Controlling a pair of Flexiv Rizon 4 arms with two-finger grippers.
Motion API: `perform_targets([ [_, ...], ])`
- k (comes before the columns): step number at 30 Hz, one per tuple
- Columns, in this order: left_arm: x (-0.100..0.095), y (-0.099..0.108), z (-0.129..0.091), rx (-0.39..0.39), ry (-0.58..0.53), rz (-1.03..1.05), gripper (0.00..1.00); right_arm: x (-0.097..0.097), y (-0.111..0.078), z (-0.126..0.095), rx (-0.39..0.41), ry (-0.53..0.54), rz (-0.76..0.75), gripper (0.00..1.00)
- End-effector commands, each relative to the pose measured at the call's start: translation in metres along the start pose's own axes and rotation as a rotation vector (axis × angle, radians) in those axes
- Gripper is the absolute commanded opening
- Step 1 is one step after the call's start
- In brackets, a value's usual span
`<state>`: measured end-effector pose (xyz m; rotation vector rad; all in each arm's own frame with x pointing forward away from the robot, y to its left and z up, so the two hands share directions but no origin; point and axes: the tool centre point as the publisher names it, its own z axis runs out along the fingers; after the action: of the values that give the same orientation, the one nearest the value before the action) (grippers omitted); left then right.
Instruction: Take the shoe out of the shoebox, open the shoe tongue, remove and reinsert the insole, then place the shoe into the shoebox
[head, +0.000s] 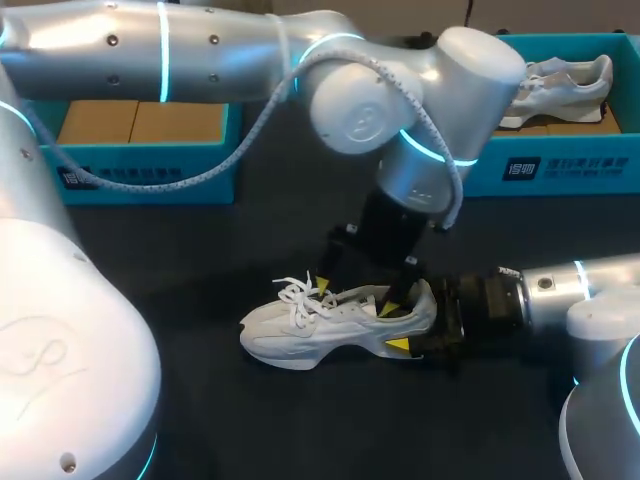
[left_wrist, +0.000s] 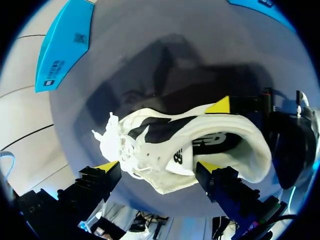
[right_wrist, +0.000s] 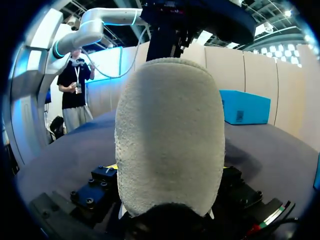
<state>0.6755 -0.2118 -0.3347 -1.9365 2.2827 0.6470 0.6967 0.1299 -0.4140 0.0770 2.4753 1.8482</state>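
Observation:
A white shoe (head: 325, 328) with loose laces stands on the black table (head: 200, 260), toe to the left. My right gripper (head: 410, 322) comes in from the right and is shut on its heel, one yellow tip on the near side. In the right wrist view the grey heel (right_wrist: 170, 135) stands between that gripper's (right_wrist: 169, 172) fingers. My left gripper (head: 356, 297) hangs open just above the shoe's mouth. In the left wrist view its fingers (left_wrist: 159, 167) straddle the shoe (left_wrist: 170, 150), and the dark insole (left_wrist: 215, 142) shows inside.
A blue shoebox (head: 560, 172) at the back right holds another white shoe (head: 560, 88). A second blue box (head: 150, 182) with brown cardboard inside stands at the back left. My left arm spans the table's back from the left.

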Motion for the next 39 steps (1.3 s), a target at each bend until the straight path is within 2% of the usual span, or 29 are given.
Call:
perform_targets([
  [1,0.006,-0.003,0.006,-0.023,-0.058,-0.001,1.00,0.000,0.002,0.001,0.006,0.002,0.001,0.00],
  [7,0.001,-0.005,0.015,-0.045,-0.101,-0.007,1.00,0.000,0.002,0.001,0.006,0.002,0.001,0.00],
  [15,-0.001,-0.002,0.005,-0.019,-0.063,-0.008,1.00,0.000,0.002,0.001,0.006,0.002,0.001,0.00],
  [22,0.006,-0.003,-0.004,0.000,-0.034,0.003,1.00,0.000,0.002,0.001,0.006,0.002,0.001,0.00],
  [28,0.016,-0.015,0.004,-0.020,-0.073,0.004,1.00,0.000,0.002,0.001,0.006,0.002,0.001,0.00],
  [34,0.010,-0.014,0.014,-0.039,-0.112,0.004,1.00,0.000,0.002,0.001,0.006,0.002,0.001,0.00],
  [39,-0.003,-0.011,0.019,-0.052,-0.126,-0.015,1.00,0.000,0.002,0.001,0.006,0.002,0.001,0.00],
])
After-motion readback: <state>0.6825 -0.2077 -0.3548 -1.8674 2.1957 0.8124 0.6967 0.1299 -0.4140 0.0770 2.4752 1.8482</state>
